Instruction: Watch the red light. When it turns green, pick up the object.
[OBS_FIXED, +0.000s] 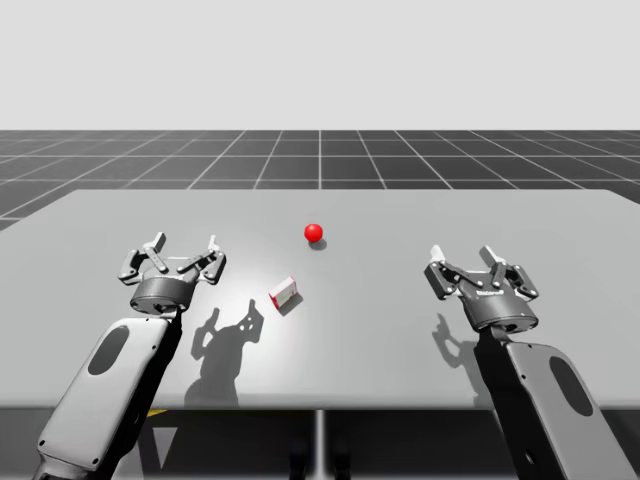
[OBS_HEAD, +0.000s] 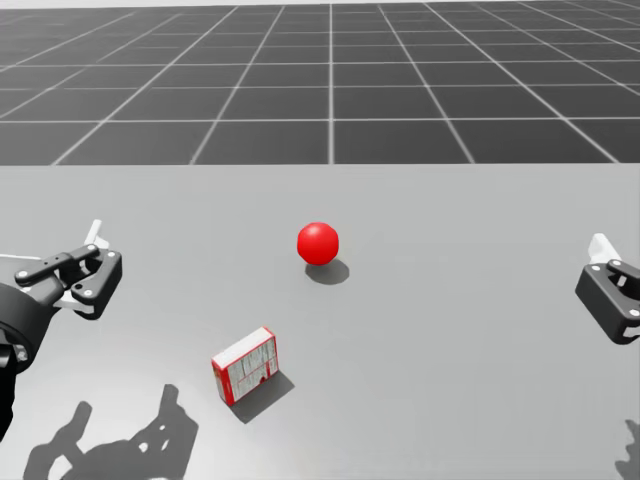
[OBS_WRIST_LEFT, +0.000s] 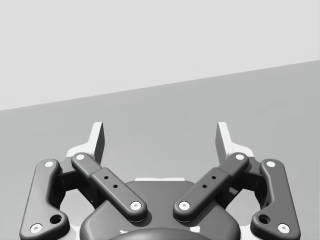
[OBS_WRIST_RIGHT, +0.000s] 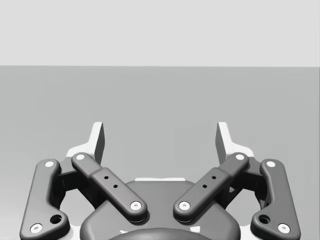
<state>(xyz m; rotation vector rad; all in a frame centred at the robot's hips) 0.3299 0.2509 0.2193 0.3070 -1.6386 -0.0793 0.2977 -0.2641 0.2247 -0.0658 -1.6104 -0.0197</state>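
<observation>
— What does the light (OBS_HEAD: 318, 243) look like?

— It is round like a ball, smooth and shiny, and it is red. It sits near the middle of the flat grey table (OBS_FIXED: 400, 330).

— Where is the box (OBS_HEAD: 245, 364)?

— It lies on the table, a bit nearer to me than the light and a little to its left. It is small, white with red edges, with flat sides and sharp corners. It sits apart from both grippers, closer to the left one.

— How is the left gripper (OBS_FIXED: 184, 246)?

— It is made of smooth dark grey bars with pale tips. Its fingers are spread wide with nothing between them.

— And the right gripper (OBS_FIXED: 462, 256)?

— It looks the same, spread wide too and holding nothing. Both hang a little above the table.
</observation>
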